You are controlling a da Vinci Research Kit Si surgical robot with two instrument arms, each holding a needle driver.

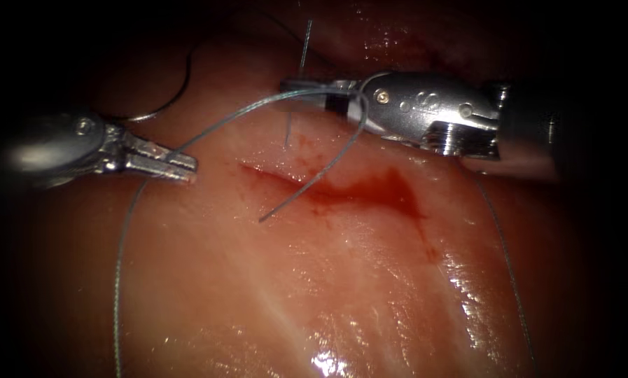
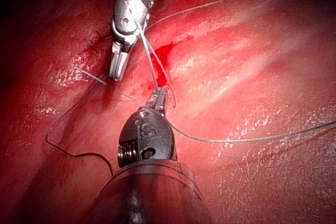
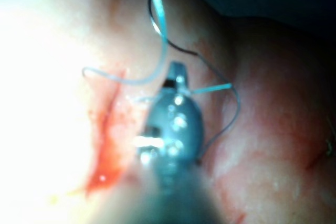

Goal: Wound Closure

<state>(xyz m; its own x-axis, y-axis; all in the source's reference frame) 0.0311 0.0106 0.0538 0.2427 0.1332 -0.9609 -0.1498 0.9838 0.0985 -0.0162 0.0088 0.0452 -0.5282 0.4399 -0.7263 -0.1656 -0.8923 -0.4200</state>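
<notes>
Scene: glistening pink pork-belly tissue (image 1: 342, 294) with a short cut (image 1: 335, 189) across its middle, red fluid (image 1: 391, 192) pooled in the cut's right half.

Thin grey-green suture thread (image 1: 243, 112) everywhere: one strand arcs from the left claw's tip up and right to the right claw's jaws; a second drops from the right claw down-left over the cut and ends free (image 1: 261, 220) on the near side; another runs from the left claw down the near-left tissue. The dark curved needle lies far-left on the tissue. A further strand trails down the right side (image 1: 510, 273).

Left silver needle-driver claw (image 1: 187, 164): left of the cut, jaws closed on the thread, tip clear of the cut.

Right silver needle-driver claw (image 1: 292, 89): far side of the cut, jaws closed, thread draped over them. Whether they grip it, cannot tell.

Short straight piece of grey-green thread: passes behind the right claw's tip, lower end (image 1: 287, 143) at the tissue just beyond the cut. Whether it is in the tissue, cannot tell.

Left wrist view: left claw (image 2: 160, 98) clamps thread; right claw (image 2: 118, 69) beyond it.
</notes>
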